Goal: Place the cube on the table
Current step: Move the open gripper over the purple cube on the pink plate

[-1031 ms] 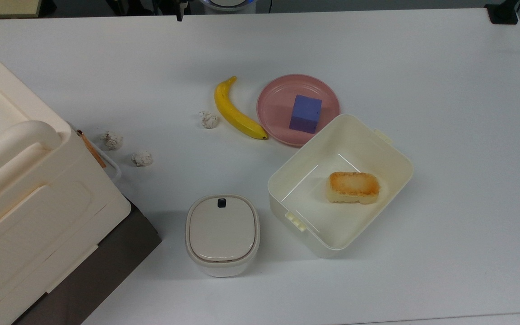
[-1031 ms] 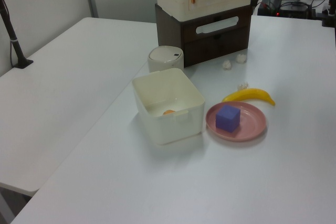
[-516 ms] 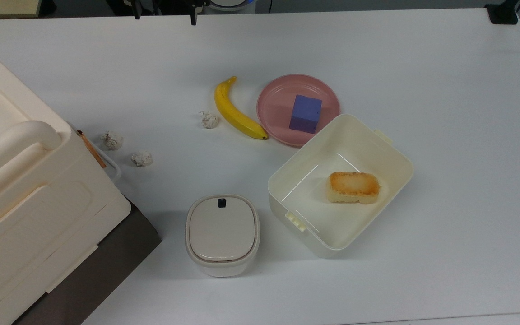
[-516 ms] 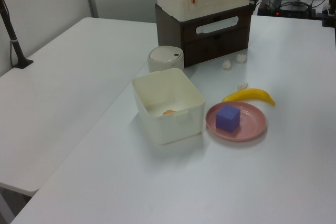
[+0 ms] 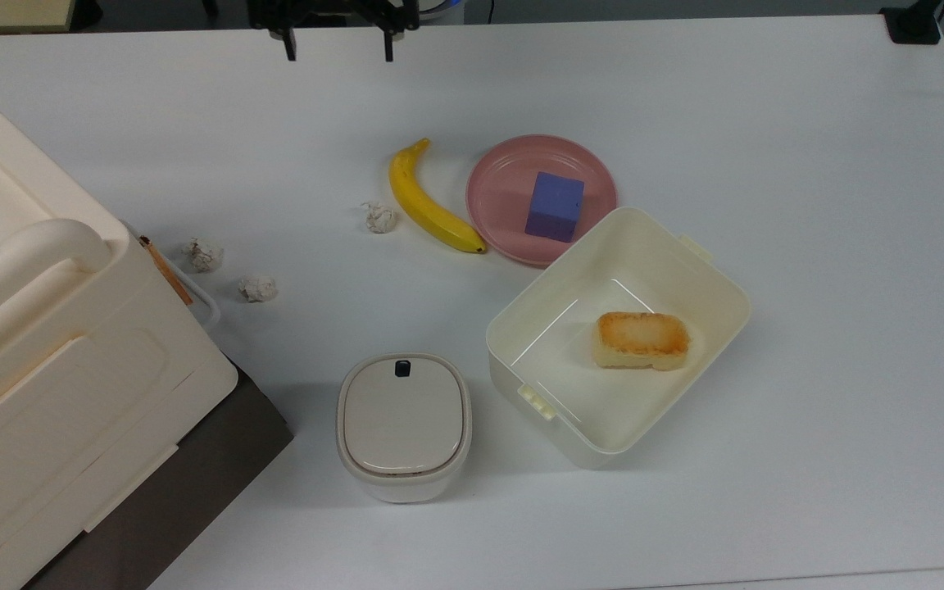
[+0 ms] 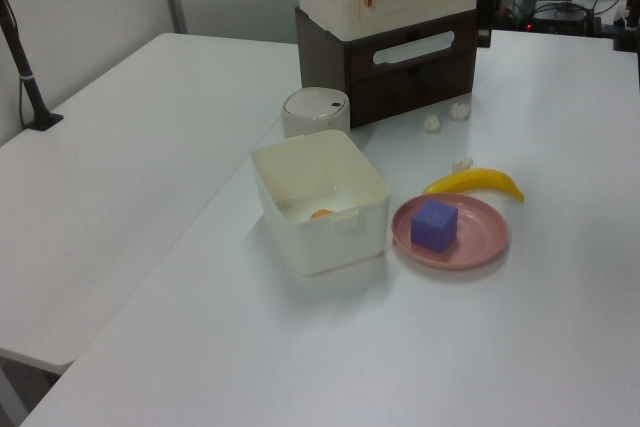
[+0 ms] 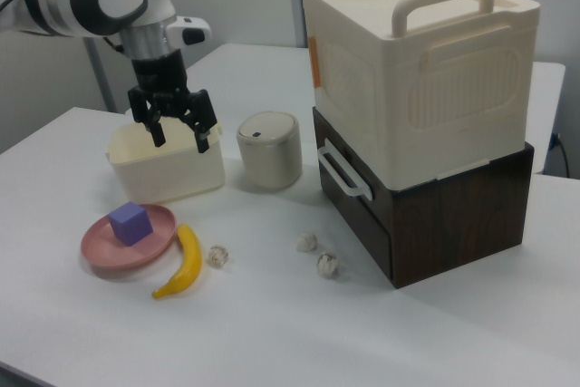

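Your cube [image 5: 555, 206] sits flat on the pink plate [image 5: 505, 188], right of centre in the top view; it has no long axis, and its edges are turned slightly off the table [image 5: 808, 164] edges. The banana [image 5: 427, 201] lies just left of the plate. Your gripper [image 5: 338, 49] hangs at the top view's upper edge, fingers spread and empty, well apart from the cube.

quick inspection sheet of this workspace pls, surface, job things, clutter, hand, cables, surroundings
surface: white table, bare patches around the items
job's things: purple cube sits on the pink plate, not yet on the table
clutter: banana, three crumpled paper balls, open tub with a bread block, lidded canister
grippers: hand open, in the air, holding nothing
cables: black ones behind the table's far end and along the pole
surroundings: cream handled box on a dark drawer unit
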Robot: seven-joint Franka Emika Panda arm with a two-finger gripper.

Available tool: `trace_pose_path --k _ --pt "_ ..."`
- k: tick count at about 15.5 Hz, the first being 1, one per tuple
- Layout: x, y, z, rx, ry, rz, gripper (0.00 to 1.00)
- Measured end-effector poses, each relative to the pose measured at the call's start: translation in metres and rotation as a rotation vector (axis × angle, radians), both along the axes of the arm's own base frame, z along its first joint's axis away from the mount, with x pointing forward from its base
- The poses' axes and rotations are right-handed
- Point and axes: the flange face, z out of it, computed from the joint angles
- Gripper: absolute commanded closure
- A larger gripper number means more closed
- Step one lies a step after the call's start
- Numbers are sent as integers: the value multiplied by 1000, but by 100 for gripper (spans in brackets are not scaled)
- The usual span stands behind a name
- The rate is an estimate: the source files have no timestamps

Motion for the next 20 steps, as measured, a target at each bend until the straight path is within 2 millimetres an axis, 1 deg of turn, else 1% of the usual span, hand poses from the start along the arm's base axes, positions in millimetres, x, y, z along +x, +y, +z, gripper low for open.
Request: trace_pose_path --k 1,4,5,8,9,11,13,15,19,20 --pt "-1 10 -7 -1 12 -25 0" --pt "-2 27 -19 26 30 -140 0" --pt "-3 31 -22 52 39 -177 0" --pt "-5 39 -42 110 88 -283 0" --pt "-7 45 -50 111 106 -281 0" --pt "-11 68 -69 120 137 -249 0" --pt "-9 89 -86 126 89 -225 0" --pt "-8 93 -100 130 61 -221 0" --pt "-9 108 -120 131 56 -196 0" --pt "-8 111 -128 131 64 -191 0"
